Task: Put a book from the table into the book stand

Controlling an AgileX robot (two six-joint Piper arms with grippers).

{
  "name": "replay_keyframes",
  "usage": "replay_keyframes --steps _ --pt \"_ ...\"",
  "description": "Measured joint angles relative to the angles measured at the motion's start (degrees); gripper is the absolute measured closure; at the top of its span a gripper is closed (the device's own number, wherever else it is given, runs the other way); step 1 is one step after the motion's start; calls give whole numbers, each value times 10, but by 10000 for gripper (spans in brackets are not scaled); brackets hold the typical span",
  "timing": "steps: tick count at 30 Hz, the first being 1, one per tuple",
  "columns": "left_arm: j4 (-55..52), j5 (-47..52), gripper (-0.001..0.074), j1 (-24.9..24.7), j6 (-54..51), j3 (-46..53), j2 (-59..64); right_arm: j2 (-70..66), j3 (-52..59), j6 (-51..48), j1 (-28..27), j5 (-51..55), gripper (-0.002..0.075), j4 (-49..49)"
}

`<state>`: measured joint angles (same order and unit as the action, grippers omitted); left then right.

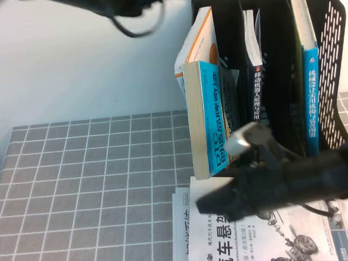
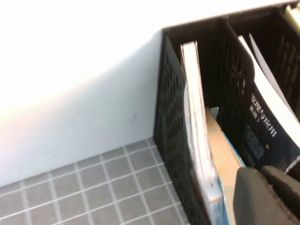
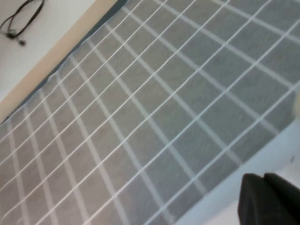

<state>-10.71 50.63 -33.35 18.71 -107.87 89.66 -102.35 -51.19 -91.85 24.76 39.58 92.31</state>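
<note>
Table (image 1: 94,190): grey cloth with a white grid, stretching away to the left of the right gripper; the same grid fills the right wrist view (image 3: 140,117).
Book stand (image 1: 339,65): black, three slots, perforated sides, standing behind and above the right gripper at the table's far right.
Right arm (image 1: 309,178): dark, lying across the lower right of the high view, reaching leftward in front of the stand.
Right gripper (image 1: 209,201): just at the lower front edge of the book; I cannot tell whether its fingers are parted or closed, or whether it grips the book.
Book (image 1: 206,119): blue "DTC" spine, upright, at the mouth of the stand's leftmost slot, just left of the right gripper; an orange-and-white book (image 1: 196,42) leans behind it.
White book (image 1: 241,242): flat on the table beneath the right arm, car-chassis pictures showing.
Left gripper (image 2: 267,197): raised beside the stand's left slot, close over the books there; only a dark edge shows, so its grasp cannot be told.
</note>
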Motion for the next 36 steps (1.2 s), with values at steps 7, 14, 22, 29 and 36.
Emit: replay_keyframes --steps 7,14,22,29,36 --pt "-12 63 734 0 -27 -1 -61 -60 -83 -59 5 -42 730 38" --pt "-15 91 734 0 -31 -1 -105 -63 -184 -65 5 -95 730 41" --pt "-16 134 734 0 -32 4 -133 -63 -248 -65 5 -147 730 49" --pt "1 23 735 0 -32 150 -238 -58 -249 -41 5 -87 730 43" --pt "30 -145 735 0 -34 415 -408 11 -252 148 5 95 730 -221"
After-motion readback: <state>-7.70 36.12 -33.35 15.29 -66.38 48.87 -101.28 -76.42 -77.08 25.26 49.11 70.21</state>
